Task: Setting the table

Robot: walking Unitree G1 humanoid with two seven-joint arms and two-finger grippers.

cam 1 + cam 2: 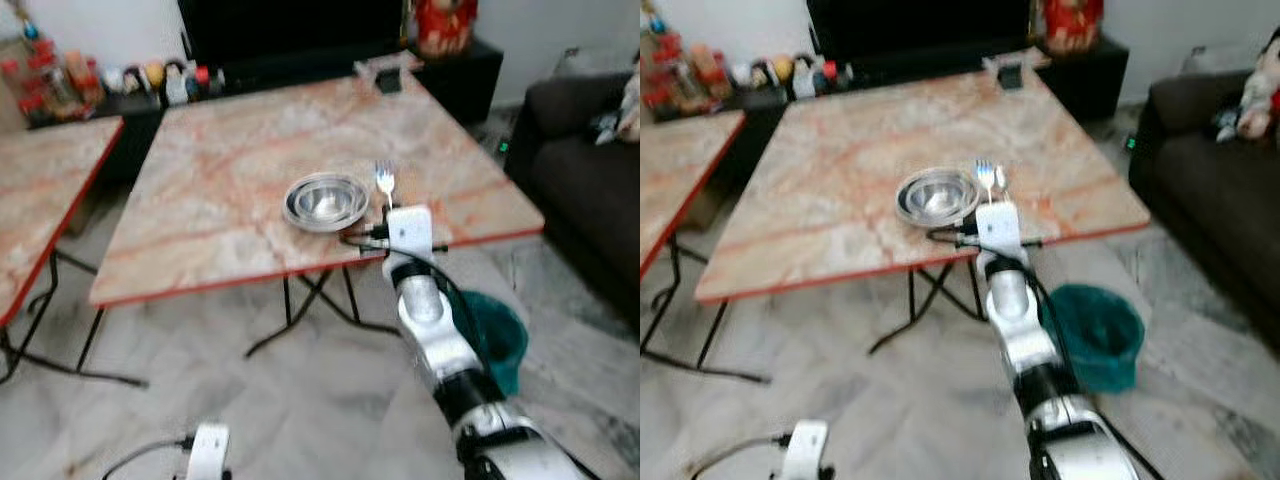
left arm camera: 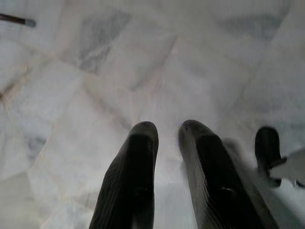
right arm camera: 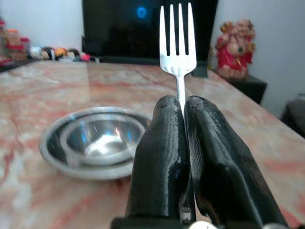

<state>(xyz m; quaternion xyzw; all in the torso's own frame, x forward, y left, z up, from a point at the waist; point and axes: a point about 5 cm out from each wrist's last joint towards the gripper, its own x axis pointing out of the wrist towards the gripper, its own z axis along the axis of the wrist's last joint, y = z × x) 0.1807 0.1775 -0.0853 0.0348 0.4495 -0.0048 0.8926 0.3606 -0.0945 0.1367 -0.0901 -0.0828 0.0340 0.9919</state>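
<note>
- Fork (image 3: 177, 36): my right gripper (image 3: 183, 112) clenches only its thin handle, so it may slip.
- Bowl (image 1: 326, 200) just beside: lowering carelessly, I may knock it.
- Left gripper (image 2: 167, 138) idle, slightly parted.

Silver arm (image 1: 430, 320) — glossy black pincer (image 3: 186, 112)

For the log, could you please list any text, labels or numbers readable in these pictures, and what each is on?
No text can be read.
Jars and bottles on the side shelf: labels too blurred.
Fork in the right gripper, bowl, table: no markings visible.
Red figurine: no lettering made out.
</note>
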